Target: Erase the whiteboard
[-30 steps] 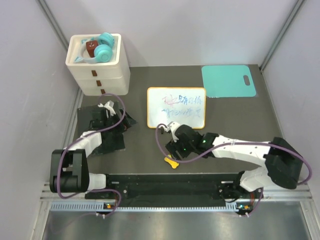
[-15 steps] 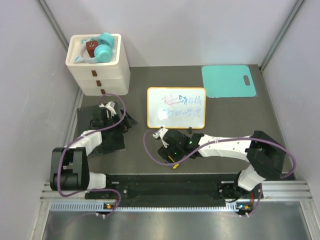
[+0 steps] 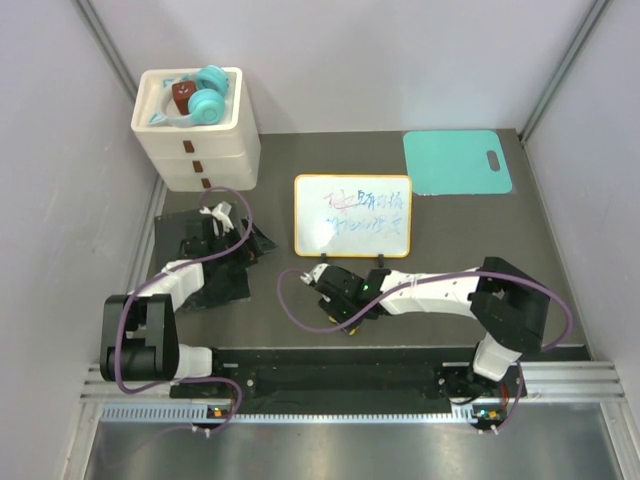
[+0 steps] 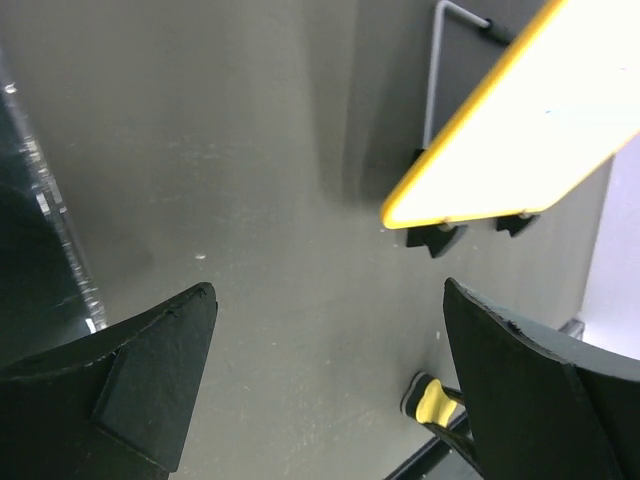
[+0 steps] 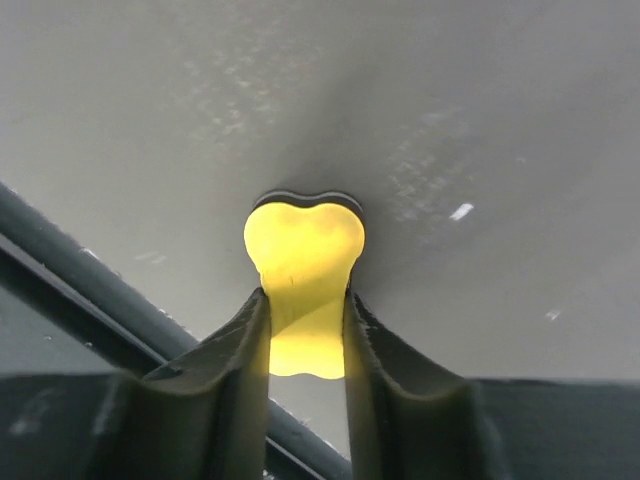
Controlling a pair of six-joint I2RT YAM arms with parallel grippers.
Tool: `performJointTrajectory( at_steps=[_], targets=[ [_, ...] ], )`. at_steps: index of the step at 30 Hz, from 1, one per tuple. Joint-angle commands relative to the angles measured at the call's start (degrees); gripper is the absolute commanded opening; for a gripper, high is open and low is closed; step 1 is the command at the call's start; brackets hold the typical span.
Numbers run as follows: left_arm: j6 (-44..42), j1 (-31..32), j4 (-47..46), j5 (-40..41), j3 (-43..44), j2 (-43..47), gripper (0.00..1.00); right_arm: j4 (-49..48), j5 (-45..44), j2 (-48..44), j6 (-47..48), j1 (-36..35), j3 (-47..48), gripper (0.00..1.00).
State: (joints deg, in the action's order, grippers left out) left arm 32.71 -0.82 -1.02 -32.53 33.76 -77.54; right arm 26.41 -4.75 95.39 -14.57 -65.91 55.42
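Note:
The whiteboard (image 3: 352,215) lies mid-table, orange-yellow framed, with red and blue scribbles; its lower corner and black feet show in the left wrist view (image 4: 530,130). A yellow bone-shaped eraser (image 5: 305,260) lies on the table in front of it, near the black rail. My right gripper (image 5: 305,297) is shut on the eraser's narrow waist, both fingers touching it. From above, the right gripper (image 3: 345,312) hides most of the eraser. My left gripper (image 4: 330,295) is open over bare table left of the whiteboard, holding nothing; the eraser (image 4: 433,402) shows past its right finger.
A white drawer unit (image 3: 200,150) with teal headphones on top stands at the back left. A teal mat (image 3: 457,161) lies at the back right. A black pad (image 3: 215,280) lies under the left arm. The black rail (image 3: 350,355) runs along the near edge.
The right arm has swung left and down over the eraser, and its jaws have closed from wide onto it. The left arm has not moved.

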Motion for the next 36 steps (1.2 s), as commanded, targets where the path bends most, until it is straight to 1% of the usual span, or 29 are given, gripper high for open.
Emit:
performJointTrajectory(
  at_steps=[1, 2, 3, 4, 7, 8, 9, 10, 13, 14, 15, 16, 18, 20, 22, 23, 24, 25, 26, 27, 28, 30, 33, 36],
  targets=[
    [-0.63, -0.24, -7.93, -5.68, -0.61, -0.25, 0.99, 1.8, -6.31, 0.23, -2.13, -0.98, 2.51, 0.18],
    [0.5, -0.32, -11.08, -7.96, -1.67, 0.1, 0.99, 1.71, -9.97, -0.29, -3.09, -0.98, 2.24, 0.11],
    [1.12, -0.24, -16.07, -8.68, -3.59, 1.06, 0.99, 1.28, -10.97, -2.21, -3.88, -0.98, 1.72, 0.03],
    [1.83, -0.32, -18.3, -9.12, -4.22, 1.59, 0.99, -0.38, -12.89, -3.62, -3.89, -0.98, 0.41, 0.0],
    [3.84, -0.24, -25.24, -9.65, -5.98, 2.57, 0.99, -3.29, -14.84, -9.42, -3.98, -0.28, -1.97, 0.0],
    [4.81, -0.24, -27.44, -11.05, -6.77, 1.87, 0.99, -4.78, -14.76, -10.74, -3.98, 1.12, -2.33, 0.0],
    [5.95, -0.15, -33.9, -11.93, -7.21, 1.17, 0.99, -5.75, -14.76, -12.32, -3.98, 1.83, -2.68, 0.0],
    [8.31, -0.23, -36.57, -12.55, -7.48, 0.2, 0.98, -6.63, -14.24, -14.77, -4.06, 2.88, -3.29, 0.0],
    [12.1, -0.06, -45.98, -14.48, -7.13, -5.33, 0.95, -10.24, -11.96, -19.0, -3.19, 7.01, -3.74, 0.0],
    [13.16, 0.03, -48.53, -14.75, -7.04, -8.39, 0.92, -11.46, -11.86, -19.63, -3.01, 7.98, -3.65, 0.0],
    [14.04, 0.12, -50.82, -14.93, -6.95, -9.99, 0.92, -11.99, -11.51, -20.07, -2.31, 9.9, -3.39, 0.0],
    [15.18, 0.29, -55.1, -14.75, -6.78, -11.48, 0.91, -12.35, -10.64, -20.59, -2.05, 10.88, -2.6, 0.0],
    [15.19, 0.64, -57.59, -13.53, -6.08, -16.05, 0.88, -13.14, -8.97, -20.6, -1.34, 14.38, -1.11, 0.0],
    [14.49, 3.36, -60.93, -12.47, -5.11, -20.34, 0.86, -13.49, -6.59, -19.9, -0.9, 16.51, 0.21, 0.0],
    [16.58, 3.98, -65.32, -12.72, -4.76, -23.61, 0.86, -14.2, -4.75, -19.28, -0.2, 19.05, 2.06, 0.0],
    [17.82, 4.59, -72.3, -13.6, -3.97, -27.28, 0.85, -14.46, -3.87, -18.41, 0.24, 19.85, 2.67, 0.0],
    [19.39, 4.77, -75.68, -14.39, -3.44, -29.14, 0.84, -14.63, -2.99, -17.97, 0.15, 20.72, 3.81, 0.0],
    [23.06, 4.95, -79.54, -15.62, -3.0, -30.9, 0.82, -15.07, -1.41, -17.44, 0.15, 22.21, 4.25, 0.0],
    [24.84, 5.21, -85.84, -15.98, -2.3, -33.96, 0.81, -15.34, -0.79, -17.0, 0.33, 23.01, 4.69, 0.0],
    [27.82, 5.39, -88.95, -16.33, -1.95, -35.47, 0.81, -15.69, -0.17, -15.87, 0.42, 23.71, 5.31, 0.0],
    [28.98, 5.48, -91.07, -16.77, -1.42, -37.84, 0.8, -16.04, 0.62, -15.42, 0.42, 24.85, 5.66, 0.0],
    [30.22, 5.83, -93.89, -17.39, -0.19, -39.61, 0.77, -16.3, 1.41, -13.84, 0.42, 25.83, 6.37, 0.0],
    [29.0, 6.01, -93.82, -17.04, 0.34, -41.38, 0.72, -17.97, 3.17, -12.61, -0.2, 27.5, 6.19, 0.0],
    [28.38, 6.44, -94.08, -17.82, 0.61, -42.34, 0.68, -18.5, 3.7, -11.29, -0.37, 28.03, 6.37, 0.0]
  ],
)
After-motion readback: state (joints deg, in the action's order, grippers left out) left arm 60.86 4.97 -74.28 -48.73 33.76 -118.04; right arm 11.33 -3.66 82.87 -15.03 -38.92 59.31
